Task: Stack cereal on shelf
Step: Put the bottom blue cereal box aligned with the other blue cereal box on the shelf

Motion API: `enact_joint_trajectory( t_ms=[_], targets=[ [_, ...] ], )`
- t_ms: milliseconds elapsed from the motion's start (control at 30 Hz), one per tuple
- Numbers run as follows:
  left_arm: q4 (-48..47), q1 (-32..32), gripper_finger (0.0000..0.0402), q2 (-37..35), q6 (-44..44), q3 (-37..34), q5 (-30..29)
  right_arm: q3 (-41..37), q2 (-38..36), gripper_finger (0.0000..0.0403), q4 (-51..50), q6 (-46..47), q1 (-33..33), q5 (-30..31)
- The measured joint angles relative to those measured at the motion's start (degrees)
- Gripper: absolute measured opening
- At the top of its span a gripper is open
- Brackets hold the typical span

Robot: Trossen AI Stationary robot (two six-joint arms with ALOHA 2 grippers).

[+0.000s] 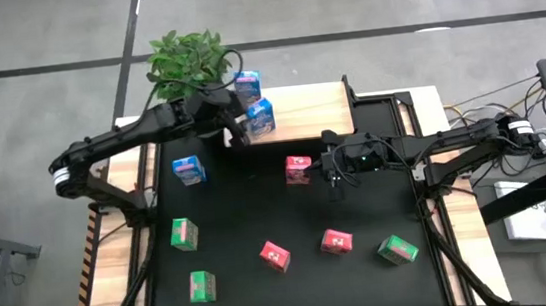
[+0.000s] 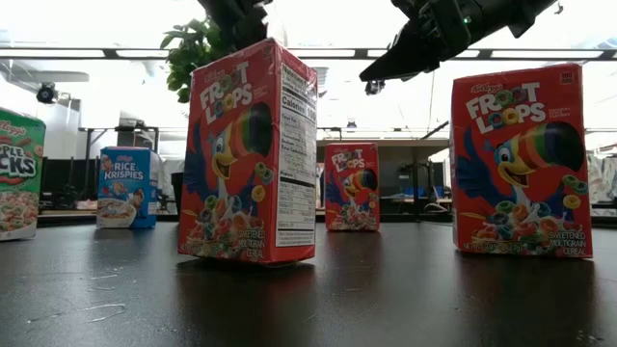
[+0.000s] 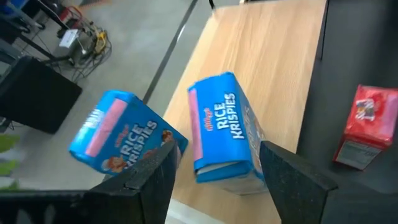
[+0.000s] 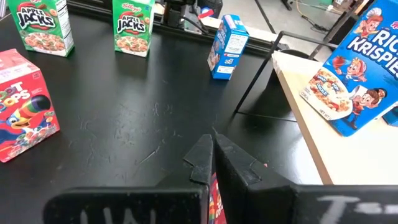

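Two blue cereal cartons (image 1: 260,117) (image 1: 247,82) sit at the left end of the light-wood shelf (image 1: 309,111). My left gripper (image 1: 242,121) hovers open just short of them. In the left wrist view its fingers stand apart on either side of the nearer carton (image 3: 224,124), and the other carton (image 3: 124,137) shows beyond one finger. A third blue carton (image 1: 187,169), three red ones (image 1: 298,169) (image 1: 275,255) (image 1: 336,240) and three green ones (image 1: 183,234) (image 1: 202,286) (image 1: 398,250) stand on the black mat. My right gripper (image 1: 333,172) hangs shut above the mat, beside the far red carton.
A potted plant (image 1: 187,61) stands behind the shelf's left end, close to my left arm. Dark rails (image 1: 408,120) edge the mat on the right. The wooden shelf top (image 3: 273,56) lies bare to the right of the blue cartons.
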Motion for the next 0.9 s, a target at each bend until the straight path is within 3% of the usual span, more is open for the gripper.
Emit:
enact_joint_trajectory(
  t_ms=[167, 400, 467, 633, 900],
  targets=[
    [-0.78, -2.3, 0.0211, -2.94, -2.78, 0.0, 0.87, -0.02, 0.0, 0.0009, -0.02, 0.41, 0.0, 0.0],
    [1.62, -10.43, 0.0187, -2.83, -9.03, -1.79, 1.84, -0.02, 0.0, 0.0009, 0.0, 0.37, 0.0, 0.0],
    [3.85, -12.69, 0.0178, -2.2, -9.87, -4.29, -1.58, -0.02, 0.0, 0.0009, -0.17, 0.37, 0.0, 0.0],
    [11.84, -14.97, 0.0154, -0.9, -10.93, -11.24, -16.61, -0.04, 0.0, 0.0009, -0.68, -0.53, 0.0, 0.0],
    [28.26, -12.48, 0.0117, 1.49, -8.97, -20.52, -21.78, -0.04, 0.0, 0.0009, -0.79, -0.72, 0.01, 0.0]
  ],
)
